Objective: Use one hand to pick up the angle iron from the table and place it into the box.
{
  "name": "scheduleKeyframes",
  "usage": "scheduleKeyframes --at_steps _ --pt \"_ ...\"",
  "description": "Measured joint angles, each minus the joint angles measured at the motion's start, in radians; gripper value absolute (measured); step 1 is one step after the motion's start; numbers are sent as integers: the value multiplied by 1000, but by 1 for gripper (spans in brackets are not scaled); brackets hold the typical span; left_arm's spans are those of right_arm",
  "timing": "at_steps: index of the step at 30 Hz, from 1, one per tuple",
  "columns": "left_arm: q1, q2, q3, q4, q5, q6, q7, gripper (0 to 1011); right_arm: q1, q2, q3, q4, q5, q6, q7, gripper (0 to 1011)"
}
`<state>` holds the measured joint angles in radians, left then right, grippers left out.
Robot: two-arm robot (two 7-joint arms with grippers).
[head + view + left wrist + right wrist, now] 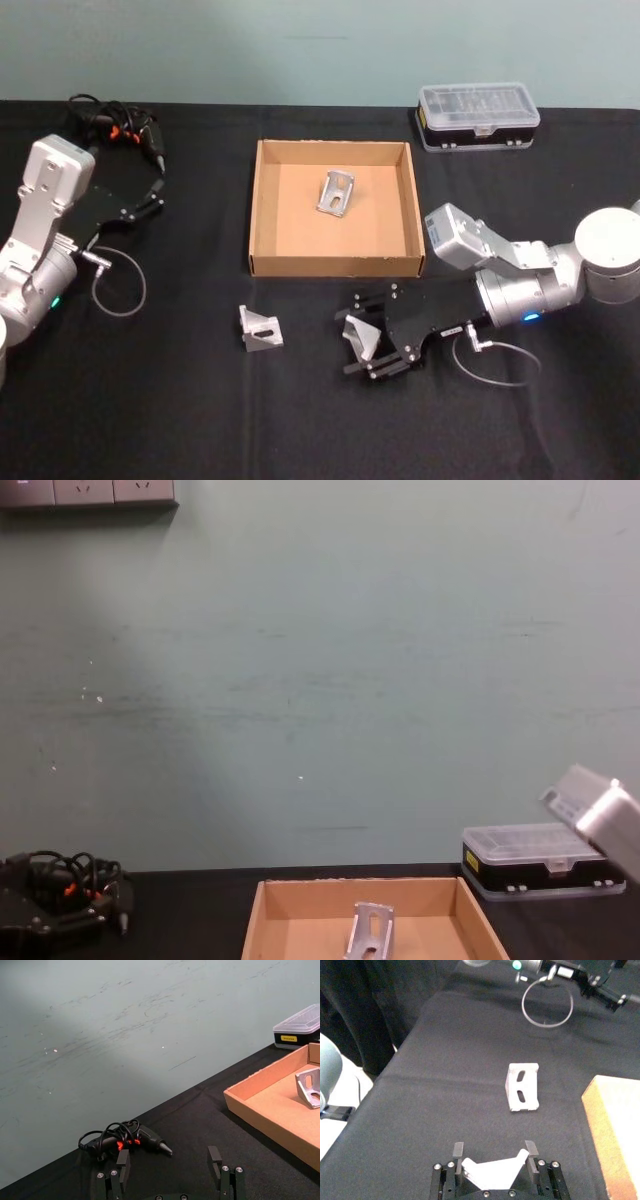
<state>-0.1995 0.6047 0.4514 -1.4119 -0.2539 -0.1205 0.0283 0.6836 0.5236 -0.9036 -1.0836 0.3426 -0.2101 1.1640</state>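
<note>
Where the matte black desk (180, 400) lies nearest to us, we see the right gripper (350, 338) (494, 1149) reaching in low from the right, and a bent silver metal angle iron (362, 338) (492, 1172) sits between its black fingers (530, 1148). The fingers are drawn in on this piece from both sides. In the right wrist view its edges span the whole gap and meet both inner faces. We cannot tell whether it rests on the desk or hangs just clear of it.

Near it, to the left and apart from the fingers, a second silver angle iron with two slots (260, 328) (522, 1087) stands on the desk.

Just beyond both, we meet the low front wall of the wide, shallow tan cardboard box (335, 266) (612, 1130) (258, 920). That wall stands between the fingers and the box floor. A third silver angle iron (337, 192) (309, 1087) (370, 930) sits inside, past the middle of the floor and clear of the walls.

At the desk's left side, the left gripper (158, 192) (169, 1156) is parked with its fingers spread and nothing between them.

Farther back we see a black power tool with a coiled cable and orange marks (120, 125) (135, 1140) at the far left. A small clear-lidded plastic case with a black base (478, 115) (535, 855) lies at the far right, behind the box.
</note>
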Motion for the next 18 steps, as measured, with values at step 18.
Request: scheduleKeyframes --at_steps 18 --pt "0 0 0 0 0 0 0 1011 91 -47 89 34 38 24 -101 739"
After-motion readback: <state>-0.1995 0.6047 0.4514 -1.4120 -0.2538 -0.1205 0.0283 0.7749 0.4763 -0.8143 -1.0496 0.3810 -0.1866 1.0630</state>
